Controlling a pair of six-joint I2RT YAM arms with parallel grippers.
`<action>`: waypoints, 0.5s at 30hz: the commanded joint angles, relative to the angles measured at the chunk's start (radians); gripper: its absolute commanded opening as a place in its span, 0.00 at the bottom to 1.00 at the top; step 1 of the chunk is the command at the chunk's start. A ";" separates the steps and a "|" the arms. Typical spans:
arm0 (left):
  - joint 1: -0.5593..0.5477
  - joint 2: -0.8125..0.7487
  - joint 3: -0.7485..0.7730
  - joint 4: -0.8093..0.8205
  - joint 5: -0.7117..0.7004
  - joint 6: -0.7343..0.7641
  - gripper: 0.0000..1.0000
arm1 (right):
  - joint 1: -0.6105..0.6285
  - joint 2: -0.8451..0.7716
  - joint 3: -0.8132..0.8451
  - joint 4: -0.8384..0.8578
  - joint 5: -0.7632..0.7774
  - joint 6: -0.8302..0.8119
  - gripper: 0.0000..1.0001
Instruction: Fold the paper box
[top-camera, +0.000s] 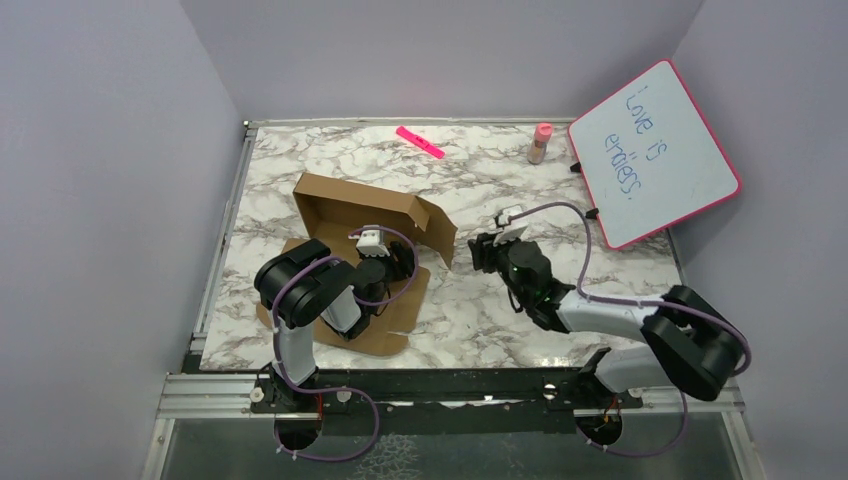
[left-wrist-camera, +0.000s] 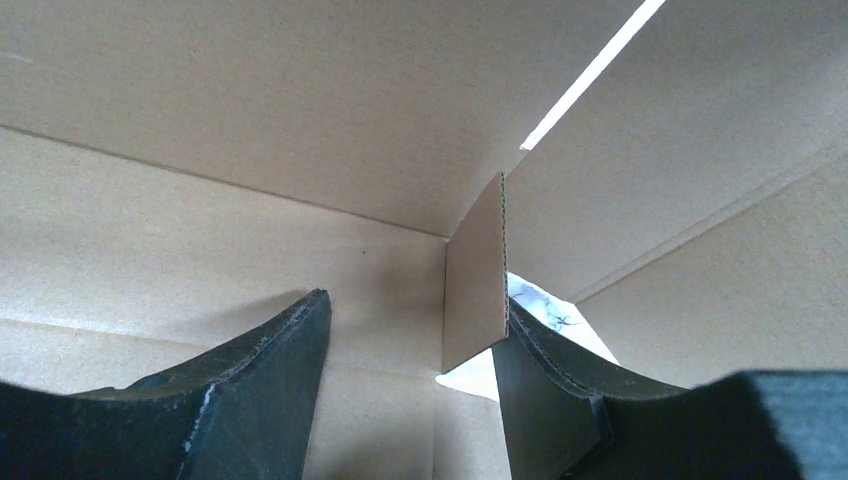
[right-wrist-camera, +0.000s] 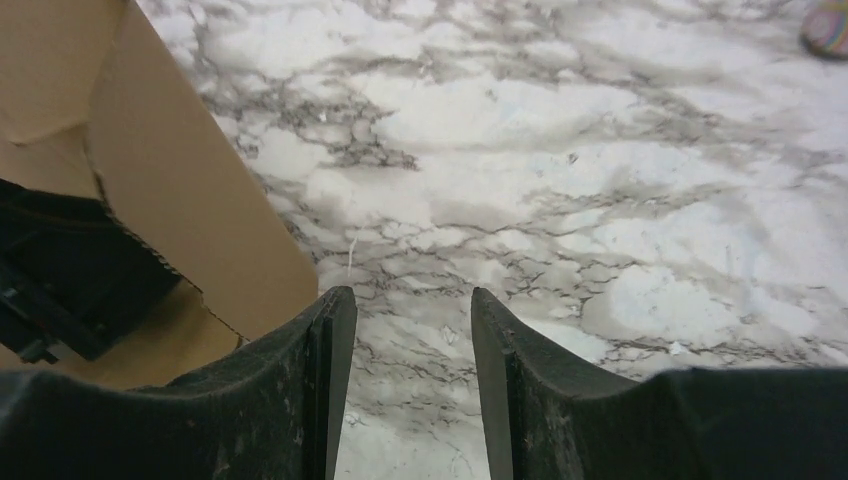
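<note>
The paper box (top-camera: 352, 203) is brown cardboard, half raised on the marble table's left side, with its back wall and right flap (top-camera: 437, 232) standing up. My left gripper (top-camera: 385, 262) reaches inside it. In the left wrist view the left gripper (left-wrist-camera: 410, 320) is open, and a small upright cardboard tab (left-wrist-camera: 475, 285) rests against the right finger (left-wrist-camera: 545, 390). My right gripper (top-camera: 482, 250) hovers just right of the box. Seen from the right wrist, this gripper (right-wrist-camera: 412, 295) is open over bare marble, with the box flap (right-wrist-camera: 180, 190) beside its left finger.
A pink-framed whiteboard (top-camera: 655, 150) leans at the back right. A pink-capped bottle (top-camera: 540, 143) and a pink marker (top-camera: 420, 142) lie along the far edge. Grey walls close in the table on three sides.
</note>
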 joint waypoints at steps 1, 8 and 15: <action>-0.001 0.028 -0.027 -0.068 0.048 -0.022 0.61 | -0.012 0.167 0.095 -0.003 -0.127 0.017 0.50; -0.002 0.033 -0.027 -0.067 0.047 -0.022 0.61 | -0.012 0.384 0.177 0.141 -0.387 -0.040 0.50; -0.001 0.044 -0.024 -0.067 0.051 -0.027 0.61 | -0.011 0.467 0.257 0.203 -0.555 -0.042 0.54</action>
